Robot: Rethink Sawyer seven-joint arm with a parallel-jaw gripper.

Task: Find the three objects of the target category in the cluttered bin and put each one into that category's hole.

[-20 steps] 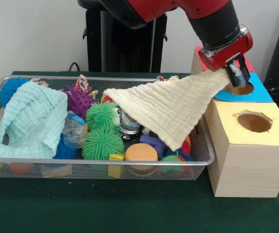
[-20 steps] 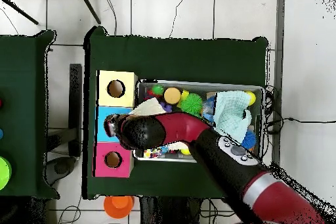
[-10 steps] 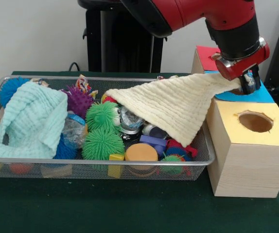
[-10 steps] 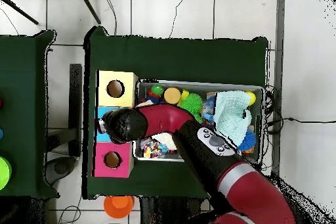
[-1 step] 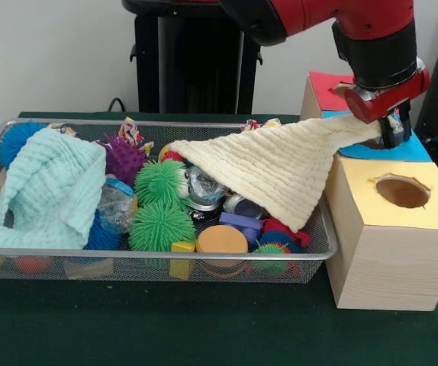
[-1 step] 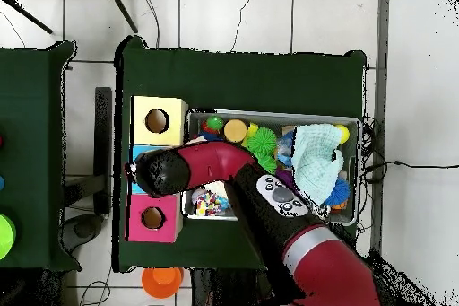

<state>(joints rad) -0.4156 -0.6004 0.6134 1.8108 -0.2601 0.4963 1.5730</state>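
Note:
A cream knitted cloth [image 5: 272,164] stretches from the wire bin [image 5: 150,254] up to the blue-topped box [image 5: 411,146]. My gripper [image 5: 388,130] holds a crinkly blue-and-clear plastic ball and the cloth's corner, just above that box's hole. The cloth's lower part still drapes over toys at the bin's right end. A mint cloth [image 5: 51,187] lies heaped at the bin's left end. In the overhead view my wrist [image 6: 161,172] covers the blue box, and the gripper and cream cloth are hidden under it; the mint cloth [image 6: 316,154] shows.
A yellow-topped box [image 5: 400,192] with a round hole stands nearest, a red-topped box [image 5: 326,88] behind the blue one. The bin holds green spiky balls [image 5: 160,183], a purple spiky ball [image 5: 122,156], an orange disc [image 5: 221,239] and several small blocks.
My gripper has moved slightly right and down, still over the blue box's hole, dragging the cream cloth's corner with it. More toys show under the cloth's lower edge.

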